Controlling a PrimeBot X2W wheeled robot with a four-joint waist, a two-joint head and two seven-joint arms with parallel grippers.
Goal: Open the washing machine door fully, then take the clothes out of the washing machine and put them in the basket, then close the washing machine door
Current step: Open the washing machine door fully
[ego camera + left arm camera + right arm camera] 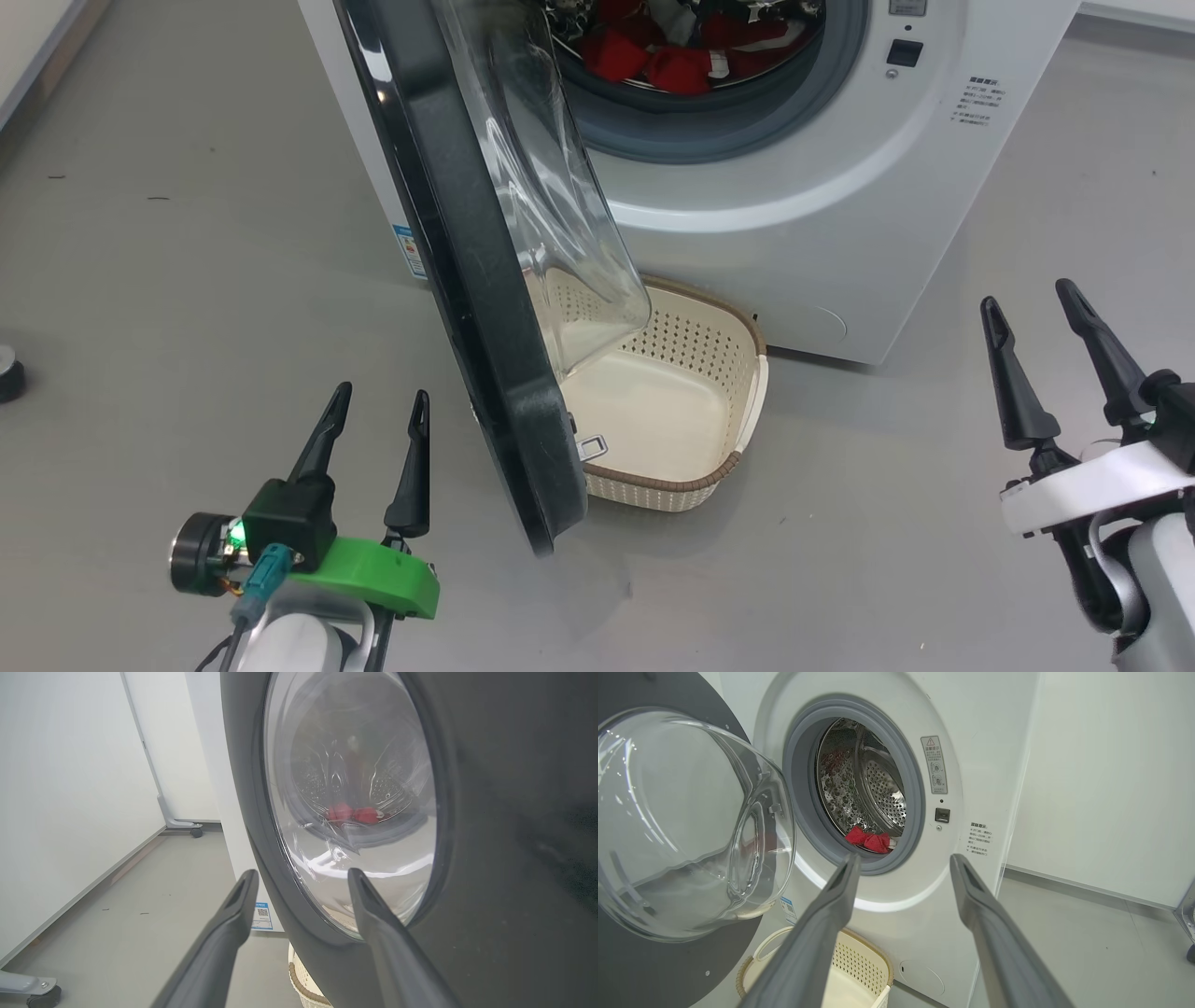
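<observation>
Door hung half open over the basket by the washer, clothes sat in the drum, seen direct from the right wrist but through door glass from the left, left gripper and right gripper both spread, empty, over bare floor.

- Our left gripper sits at the lower left of the head view. Its two dark fingers are spread apart and point up, leaning slightly right.
- Its wrist carries a green bracket and a black block with a small green light. The pale forearm runs off the bottom edge.
- Our right gripper sits at the lower right on a white wrist. Its fingers are parted wide and lean up and left.
</observation>
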